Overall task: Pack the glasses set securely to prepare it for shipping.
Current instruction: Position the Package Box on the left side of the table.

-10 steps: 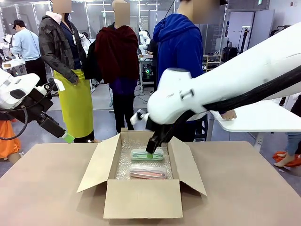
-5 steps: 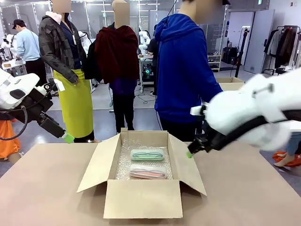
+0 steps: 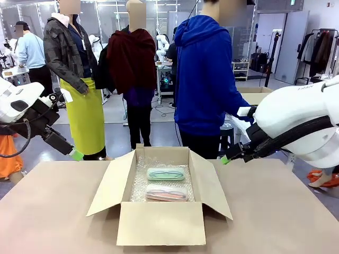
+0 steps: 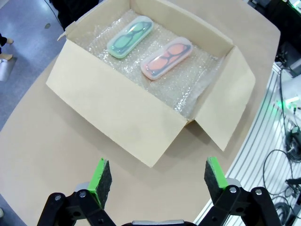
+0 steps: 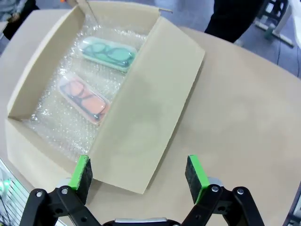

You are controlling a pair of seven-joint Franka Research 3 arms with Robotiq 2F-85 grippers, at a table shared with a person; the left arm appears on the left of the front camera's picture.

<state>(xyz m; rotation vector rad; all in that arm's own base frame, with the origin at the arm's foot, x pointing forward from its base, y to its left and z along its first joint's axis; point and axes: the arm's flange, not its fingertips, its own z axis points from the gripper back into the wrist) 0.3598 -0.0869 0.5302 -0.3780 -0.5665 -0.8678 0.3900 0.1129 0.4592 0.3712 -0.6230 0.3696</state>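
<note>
Though already laid on bubble wrap [image 3: 139,186] inside box [image 3: 159,225], mint-green case [image 3: 166,173] at 12, pink case [image 3: 167,194] at 6, looks roughly half done; likely left: cover, close flaps [image 3: 108,182]; left gripper [image 3: 77,154] at 10, right gripper [image 3: 225,159] at 2, spread wide, empty.

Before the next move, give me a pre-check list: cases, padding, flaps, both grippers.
1. Mint-green case in the box: ok, lying flat.
2. Pink case in the box: ok, beside the other case, not touching it.
3. Bubble wrap under both cases: ok.
4. Padding over the cases: not ok, their tops are bare.
5. Box closed: not ok, the side flaps stand open.
6. Left gripper and right gripper open, empty, outside the box: ok.
</note>
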